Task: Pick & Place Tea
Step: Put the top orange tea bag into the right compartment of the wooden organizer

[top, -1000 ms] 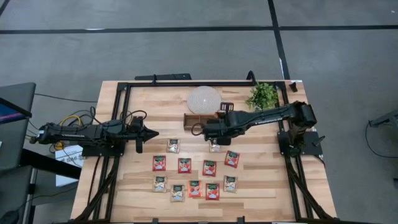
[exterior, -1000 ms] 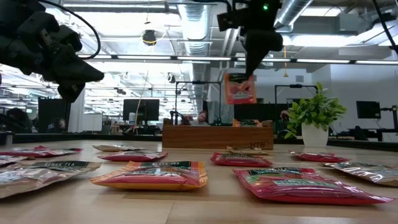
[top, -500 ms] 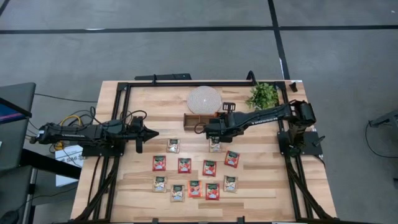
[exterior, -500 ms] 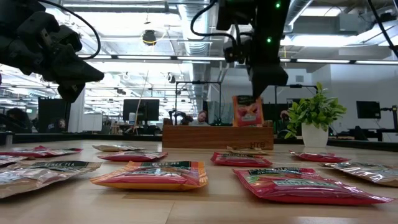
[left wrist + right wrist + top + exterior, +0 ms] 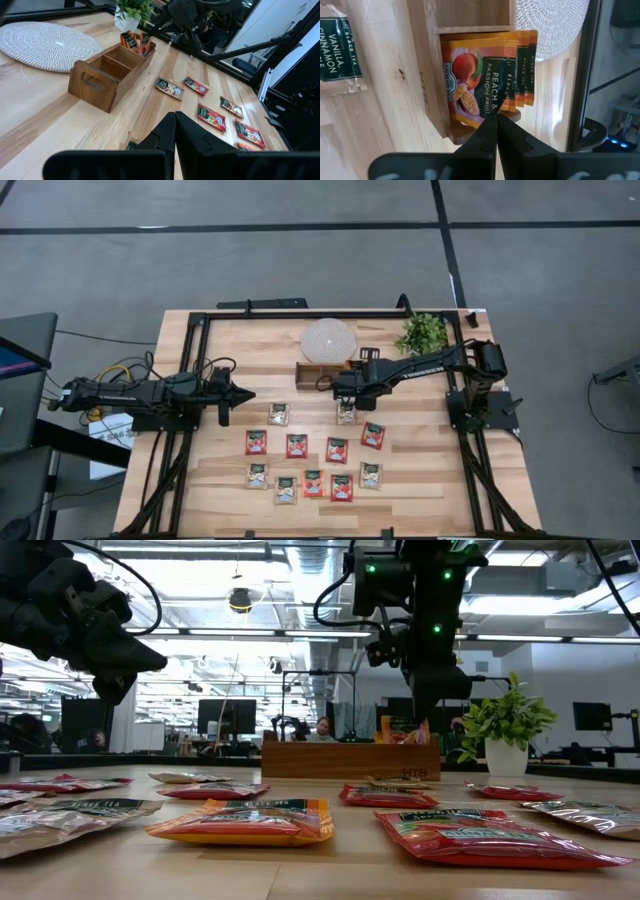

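From above, the right gripper (image 5: 345,383) sits at the right-hand end of the wooden tray (image 5: 312,373), while loose tea sachets (image 5: 312,462) lie spread on the table (image 5: 420,480). The left gripper (image 5: 240,394) waits over the table's left side, fingers pressed together. The right wrist view shows clenched fingers (image 5: 487,137) pinching an orange peach sachet (image 5: 472,85) standing in the tray's end compartment.

1. The high view looks straight down from well above, taking in the whole pale wooden table (image 5: 400,470) and both arms.
2. The low view sits at table-top height, facing level across the table into the room — the nearest sachets loom large.
3. The left wrist view looks obliquely across the table at the brown wooden three-compartment tray (image 5: 107,77).
4. The right wrist view is very close to that tray (image 5: 427,75) — shared by all four views.
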`<state>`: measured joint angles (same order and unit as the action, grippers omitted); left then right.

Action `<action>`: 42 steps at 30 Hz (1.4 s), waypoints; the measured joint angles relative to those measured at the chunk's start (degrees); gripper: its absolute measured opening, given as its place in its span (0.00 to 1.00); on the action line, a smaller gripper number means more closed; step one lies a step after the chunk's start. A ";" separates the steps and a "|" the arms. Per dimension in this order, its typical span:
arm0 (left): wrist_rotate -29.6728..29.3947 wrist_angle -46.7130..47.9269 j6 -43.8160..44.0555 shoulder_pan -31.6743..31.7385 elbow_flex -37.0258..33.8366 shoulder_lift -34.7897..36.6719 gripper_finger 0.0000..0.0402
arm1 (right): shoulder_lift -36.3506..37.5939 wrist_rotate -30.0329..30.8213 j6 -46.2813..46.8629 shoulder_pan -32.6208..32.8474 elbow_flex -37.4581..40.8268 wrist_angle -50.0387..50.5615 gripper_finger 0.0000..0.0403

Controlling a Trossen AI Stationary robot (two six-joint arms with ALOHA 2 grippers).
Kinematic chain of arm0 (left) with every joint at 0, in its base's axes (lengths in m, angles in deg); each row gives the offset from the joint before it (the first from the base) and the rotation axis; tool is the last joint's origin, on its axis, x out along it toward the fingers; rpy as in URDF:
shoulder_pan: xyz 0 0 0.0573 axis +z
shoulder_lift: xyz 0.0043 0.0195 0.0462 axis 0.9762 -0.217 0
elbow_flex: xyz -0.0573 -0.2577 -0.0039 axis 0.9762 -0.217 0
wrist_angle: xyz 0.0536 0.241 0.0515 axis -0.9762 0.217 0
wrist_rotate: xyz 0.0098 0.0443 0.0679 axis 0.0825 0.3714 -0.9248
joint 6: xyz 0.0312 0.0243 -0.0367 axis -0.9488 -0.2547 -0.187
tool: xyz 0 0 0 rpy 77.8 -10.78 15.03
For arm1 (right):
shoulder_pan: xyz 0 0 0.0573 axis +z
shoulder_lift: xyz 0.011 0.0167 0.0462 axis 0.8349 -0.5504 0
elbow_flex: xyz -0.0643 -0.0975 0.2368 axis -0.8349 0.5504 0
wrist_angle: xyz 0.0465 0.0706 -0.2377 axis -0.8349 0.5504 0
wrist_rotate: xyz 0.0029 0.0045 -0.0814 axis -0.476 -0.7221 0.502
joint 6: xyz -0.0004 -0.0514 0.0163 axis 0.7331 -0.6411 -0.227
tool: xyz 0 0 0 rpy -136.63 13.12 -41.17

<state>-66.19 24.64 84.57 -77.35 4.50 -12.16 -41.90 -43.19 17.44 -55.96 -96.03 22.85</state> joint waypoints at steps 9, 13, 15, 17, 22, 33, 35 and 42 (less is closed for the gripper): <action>0.00 0.02 -0.02 0.02 0.00 0.01 0.00 | 0.00 -0.15 -0.83 -1.82 0.00 -1.01 0.00; 0.00 0.02 -0.02 0.00 0.00 0.01 0.00 | 0.00 -0.33 -0.84 -3.20 0.00 -0.88 0.00; 0.00 0.02 0.00 0.00 0.00 -0.01 0.00 | 0.00 -1.36 -1.23 -3.72 0.00 -0.84 0.00; 0.00 0.02 0.00 0.00 0.00 0.01 0.00 | 0.00 -2.91 -2.23 -4.01 0.00 -0.86 0.00; 0.00 0.02 0.00 0.00 0.00 0.01 0.00 | 0.00 -3.34 -3.07 -4.24 0.00 -1.13 0.00; 0.00 0.02 0.02 0.00 0.00 0.00 0.00 | -0.02 -3.69 -5.35 -4.30 0.00 -2.73 0.00; 0.00 0.02 0.02 0.00 0.00 0.01 0.00 | -0.02 -3.78 -5.35 -4.51 0.00 -2.74 0.00; 0.00 0.01 0.03 0.01 0.00 0.00 0.00 | -0.04 -4.67 -5.36 -5.78 0.00 -2.69 0.04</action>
<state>-66.19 24.65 84.59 -77.34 4.50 -12.16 -41.94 -47.86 12.08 -61.74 -96.03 20.15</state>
